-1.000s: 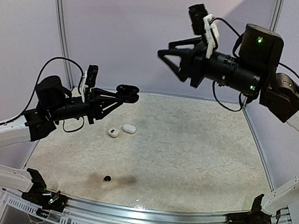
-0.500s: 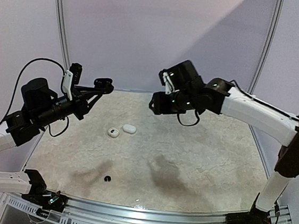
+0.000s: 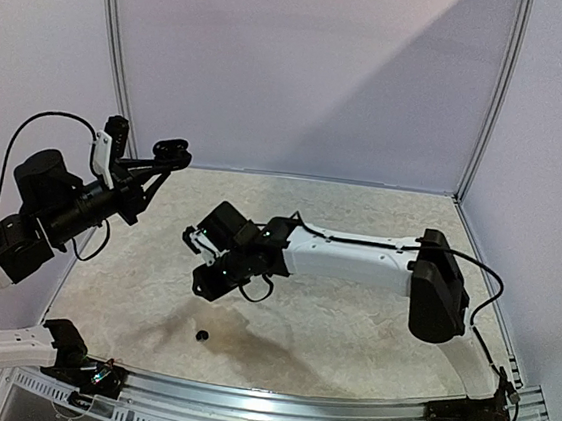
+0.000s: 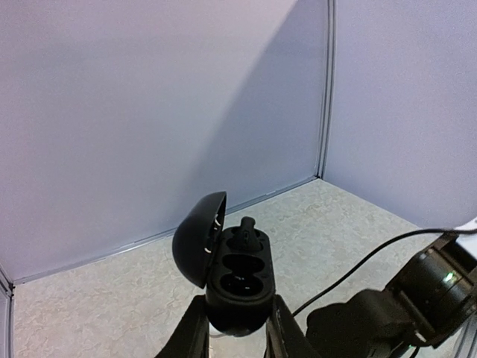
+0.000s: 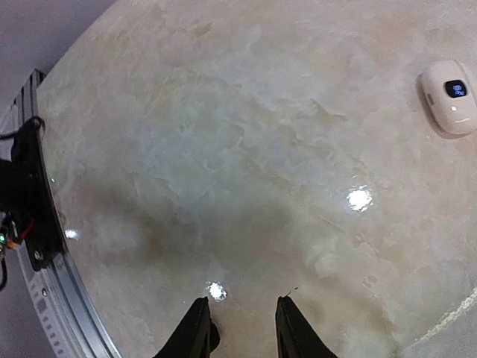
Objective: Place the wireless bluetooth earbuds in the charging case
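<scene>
The left end effector (image 4: 237, 328) is raised off the counter (image 3: 390, 222) at the 9 o'clock side of the top view, clamped on the lower body of the black charging case (image 4: 238, 287), one finger pressed to each flank. The case is open, its lid (image 4: 197, 237) hinged back toward 10 o'clock in the left wrist view. One dark earbud (image 4: 247, 233) sits in the case at its far end, at 12 o'clock from the two round wells, which show only dark hollows.

The right arm (image 3: 356, 261) reaches across the counter toward 9 o'clock, with the right end effector (image 3: 201, 278) low over the surface near the middle-left of the top view. In the right wrist view its fingers (image 5: 195, 328) stand a moderate way apart with nothing between them, only bare counter in the gap. A small dark shape shows at the bottom edge of that view, just beside the finger on the 7 o'clock side; it is too cut off to tell what it is.

A loose black earbud (image 3: 201, 336) lies on the counter at 6 o'clock from the right end effector, near the front rail and well apart from the held case. A white case (image 5: 449, 97) with a small dark display lies flat on the counter at 2 o'clock in the right wrist view, well apart from the fingers. The mounted base of the left arm (image 5: 19, 198) shows at 9 o'clock in that view
</scene>
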Controlling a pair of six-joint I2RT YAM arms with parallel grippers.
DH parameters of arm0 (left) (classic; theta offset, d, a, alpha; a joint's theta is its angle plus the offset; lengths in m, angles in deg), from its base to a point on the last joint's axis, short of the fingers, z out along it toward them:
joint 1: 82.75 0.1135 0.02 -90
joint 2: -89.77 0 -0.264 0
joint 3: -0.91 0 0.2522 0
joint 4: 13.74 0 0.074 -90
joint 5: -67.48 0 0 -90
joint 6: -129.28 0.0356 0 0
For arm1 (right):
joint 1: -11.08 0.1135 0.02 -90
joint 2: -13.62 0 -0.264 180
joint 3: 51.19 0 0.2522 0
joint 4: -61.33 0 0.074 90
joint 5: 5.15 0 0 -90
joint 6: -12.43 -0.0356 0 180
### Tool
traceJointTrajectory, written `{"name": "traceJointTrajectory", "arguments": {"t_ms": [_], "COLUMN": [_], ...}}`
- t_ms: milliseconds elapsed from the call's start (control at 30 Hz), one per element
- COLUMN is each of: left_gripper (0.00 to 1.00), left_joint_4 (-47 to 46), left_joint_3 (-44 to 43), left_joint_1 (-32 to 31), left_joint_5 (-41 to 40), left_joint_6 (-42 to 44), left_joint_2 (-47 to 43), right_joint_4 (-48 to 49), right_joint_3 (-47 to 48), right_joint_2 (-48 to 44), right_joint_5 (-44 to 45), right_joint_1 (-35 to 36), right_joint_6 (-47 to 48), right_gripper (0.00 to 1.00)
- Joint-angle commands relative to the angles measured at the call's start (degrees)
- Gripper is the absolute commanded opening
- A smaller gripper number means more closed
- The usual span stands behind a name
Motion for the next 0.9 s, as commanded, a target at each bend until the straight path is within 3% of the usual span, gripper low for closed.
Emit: {"name": "traceJointTrajectory", "arguments": {"t_ms": [0, 300, 867], "left_gripper": [0.00, 0.00, 0.00], "left_joint_4": [0.89, 0.72, 1.20], "left_joint_3": [0.92, 1.81, 1.28], "left_joint_1": [-0.41, -0.67, -0.98], "left_joint_5": [0.11, 0.61, 2.10], "left_joint_6": [0.63, 0.28, 0.51], "left_joint_2": [-1.25, -2.02, -0.50], "right_joint_4": [3.34, -0.20, 0.15], "right_joint_3": [1.49, 0.88, -7.07], "right_joint_2": [2.45, 6.16, 2.78], "right_joint_5": [-5.26, -4.22, -7.03], "right_joint_1": [0.64, 2.85, 3.99], "right_joint_6": [2.78, 6.53, 11.92], "right_gripper": [0.28, 0.20, 0.20]}}
